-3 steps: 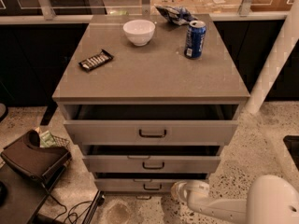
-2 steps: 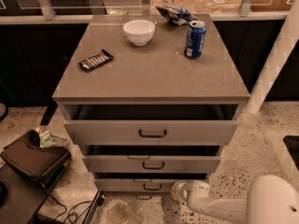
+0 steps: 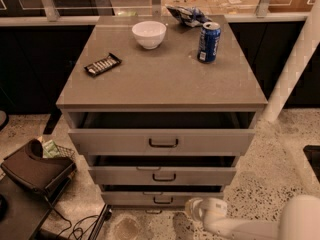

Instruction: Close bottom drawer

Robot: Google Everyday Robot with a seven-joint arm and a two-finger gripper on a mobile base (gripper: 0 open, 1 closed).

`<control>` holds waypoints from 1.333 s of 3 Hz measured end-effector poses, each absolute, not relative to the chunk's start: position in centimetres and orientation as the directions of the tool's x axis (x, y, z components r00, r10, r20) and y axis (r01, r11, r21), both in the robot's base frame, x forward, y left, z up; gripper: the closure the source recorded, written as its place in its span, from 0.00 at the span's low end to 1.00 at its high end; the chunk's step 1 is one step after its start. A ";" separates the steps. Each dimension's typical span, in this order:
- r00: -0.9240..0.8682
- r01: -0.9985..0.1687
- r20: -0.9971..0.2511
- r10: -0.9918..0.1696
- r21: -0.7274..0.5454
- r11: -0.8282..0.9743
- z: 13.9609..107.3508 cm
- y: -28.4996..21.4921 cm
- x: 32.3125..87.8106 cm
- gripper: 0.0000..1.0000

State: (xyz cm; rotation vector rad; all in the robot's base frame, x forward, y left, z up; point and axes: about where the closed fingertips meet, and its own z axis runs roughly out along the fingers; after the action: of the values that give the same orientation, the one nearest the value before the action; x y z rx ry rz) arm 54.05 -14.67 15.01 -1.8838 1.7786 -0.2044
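Note:
The grey-taupe cabinet [image 3: 160, 79] has three drawers, and all three stand slightly pulled out. The bottom drawer [image 3: 130, 199] is the lowest and narrowest front, with a small dark pull handle [image 3: 163, 200]; a dark gap shows above it. My gripper [image 3: 198, 209] is low at the bottom right, just in front of the drawer's right end and close to the floor. Its white arm [image 3: 250, 226] runs off toward the lower right corner. Contact with the drawer front cannot be made out.
On the cabinet top are a white bowl [image 3: 149, 34], a blue can [image 3: 209, 42], a dark snack bar [image 3: 102, 64] and a crumpled bag [image 3: 187, 15]. A brown bag [image 3: 35, 169] and cables [image 3: 82, 226] lie on the floor at left. A white post [image 3: 295, 64] stands at right.

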 end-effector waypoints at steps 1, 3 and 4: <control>0.115 -0.886 -0.218 -0.969 -0.465 -0.001 17.6 -15.9 48.7 1.00; 0.078 -0.864 -0.178 -0.981 -0.502 0.023 21.6 -18.7 42.5 1.00; 0.085 -0.827 -0.171 -0.982 -0.561 0.027 24.5 -20.4 42.6 1.00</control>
State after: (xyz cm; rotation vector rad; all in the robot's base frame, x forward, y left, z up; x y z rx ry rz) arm 42.59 -20.38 24.50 -1.8370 1.7793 -0.3778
